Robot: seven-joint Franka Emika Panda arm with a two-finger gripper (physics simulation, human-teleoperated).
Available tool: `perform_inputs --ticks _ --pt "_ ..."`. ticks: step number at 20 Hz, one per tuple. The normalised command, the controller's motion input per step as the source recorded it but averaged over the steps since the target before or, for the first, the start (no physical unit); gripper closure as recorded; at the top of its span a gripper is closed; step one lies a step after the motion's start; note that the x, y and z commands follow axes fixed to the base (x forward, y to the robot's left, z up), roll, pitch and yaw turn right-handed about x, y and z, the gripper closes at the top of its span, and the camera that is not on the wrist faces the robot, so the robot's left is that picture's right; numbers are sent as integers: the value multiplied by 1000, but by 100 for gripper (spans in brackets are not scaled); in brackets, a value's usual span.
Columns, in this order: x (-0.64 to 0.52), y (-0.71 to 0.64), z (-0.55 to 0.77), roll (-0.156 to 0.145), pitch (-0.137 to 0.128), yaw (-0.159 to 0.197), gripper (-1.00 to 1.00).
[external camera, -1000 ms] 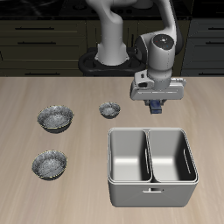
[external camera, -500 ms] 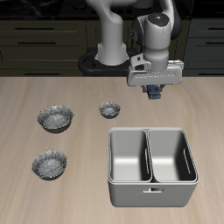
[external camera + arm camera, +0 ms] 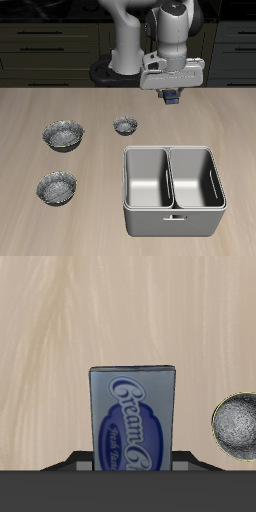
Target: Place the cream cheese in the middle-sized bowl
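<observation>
My gripper (image 3: 172, 96) hangs above the table's back part, shut on the cream cheese (image 3: 173, 102), a small dark blue box held well above the wood. The wrist view shows the box (image 3: 133, 421) upright between the fingers, its label facing the camera. The middle-sized bowl (image 3: 56, 187), silvery and crinkled inside, stands near the table's front edge, far from the gripper. A slightly larger silvery bowl (image 3: 62, 134) sits behind it. The smallest bowl (image 3: 125, 125) is the closest to the gripper, and it is likely the bowl (image 3: 238, 426) at the wrist view's edge.
A grey two-compartment bin (image 3: 173, 188) stands on the table in front of the gripper, toward the front edge. The robot's base (image 3: 125, 62) rises at the table's back. Dark cabinets run behind it.
The gripper has risen with the cream cheese and drifted back and a little toward the bowls' side. The bowls and the bin have not moved.
</observation>
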Motion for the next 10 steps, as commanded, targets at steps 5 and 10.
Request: perform_inputs --ticks 5,10 --pt "61 -473 363 7 -28 -2 100" --pt "69 -384 261 69 16 -11 100"
